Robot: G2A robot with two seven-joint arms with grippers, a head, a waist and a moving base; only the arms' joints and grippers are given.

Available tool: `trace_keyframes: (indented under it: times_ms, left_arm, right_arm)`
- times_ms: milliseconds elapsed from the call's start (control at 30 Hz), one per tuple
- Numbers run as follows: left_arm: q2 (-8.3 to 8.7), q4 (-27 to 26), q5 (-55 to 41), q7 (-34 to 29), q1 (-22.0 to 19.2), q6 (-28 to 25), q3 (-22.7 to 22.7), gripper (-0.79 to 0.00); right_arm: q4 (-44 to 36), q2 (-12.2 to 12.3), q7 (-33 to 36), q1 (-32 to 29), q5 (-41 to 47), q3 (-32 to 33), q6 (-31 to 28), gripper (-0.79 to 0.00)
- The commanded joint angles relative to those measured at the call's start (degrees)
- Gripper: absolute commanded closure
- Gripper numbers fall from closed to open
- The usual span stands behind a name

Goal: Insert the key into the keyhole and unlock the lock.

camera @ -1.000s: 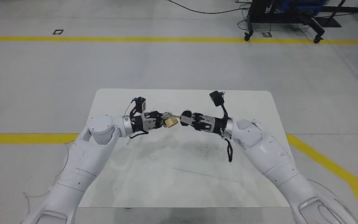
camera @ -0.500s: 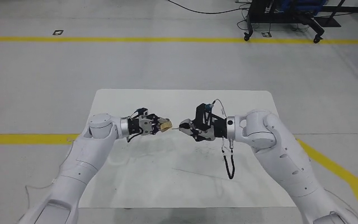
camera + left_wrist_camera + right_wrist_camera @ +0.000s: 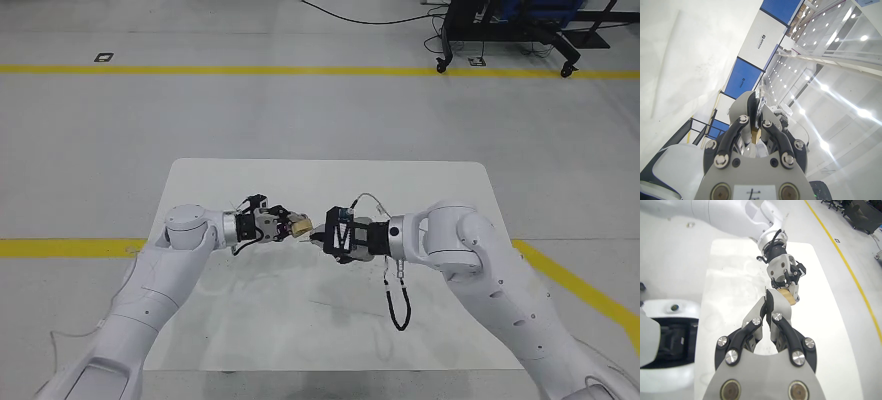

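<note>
Grey polished floor crossed by yellow tape lines point(image 3: 300, 70) surrounds a white, round-cornered table point(image 3: 440, 330) in the top view, with a dark wheeled cart point(image 3: 520, 30) at the upper right of the frame. Both arms meet over the middle of the table. The left gripper point(image 3: 292, 224) is clamped on a small brass lock point(image 3: 301, 227), and the right gripper point(image 3: 322, 238) faces it, nearly tip to tip. A looped black cable point(image 3: 398, 300) hangs from the right arm. The key is too small to make out from this height.

Blue and white wall panels point(image 3: 745, 79) and rows of round ceiling lights point(image 3: 806, 77) lie behind the left gripper point(image 3: 758, 108) in the left wrist view. Its grey fingers point(image 3: 738, 108) are pressed onto the lock point(image 3: 761, 102), whose shiny chrome shackle curves out past them; a sliver of the brass body shows between the black linkages.

From the right wrist view, the smooth white table point(image 3: 730, 279) lies beneath. The right gripper point(image 3: 767, 298) has its ribbed black pads point(image 3: 769, 302) squeezed together on the key point(image 3: 765, 290), a thin flat metal blade poking beyond them. Just beside it, the left gripper point(image 3: 786, 289) grips the rectangular brass lock point(image 3: 789, 297). The blade stands beside the brass body and not in it.
</note>
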Motion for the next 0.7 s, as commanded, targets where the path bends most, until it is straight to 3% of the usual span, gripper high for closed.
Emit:
trace_keyframes:
  times_ms: [0, 667]
  left_arm:
    - [0.00, -0.18, 0.02, 0.14, 0.05, 0.17, -0.01, 0.000]
    - [-0.09, -0.03, -2.61, 0.06, 0.30, 4.80, -0.20, 0.000]
  right_arm:
    - [-2.23, -0.04, 2.98, 1.03, -5.80, -2.02, -1.09, 0.000]
    - [-11.15, -2.31, 13.15, 4.25, -33.59, -16.40, 8.52, 0.000]
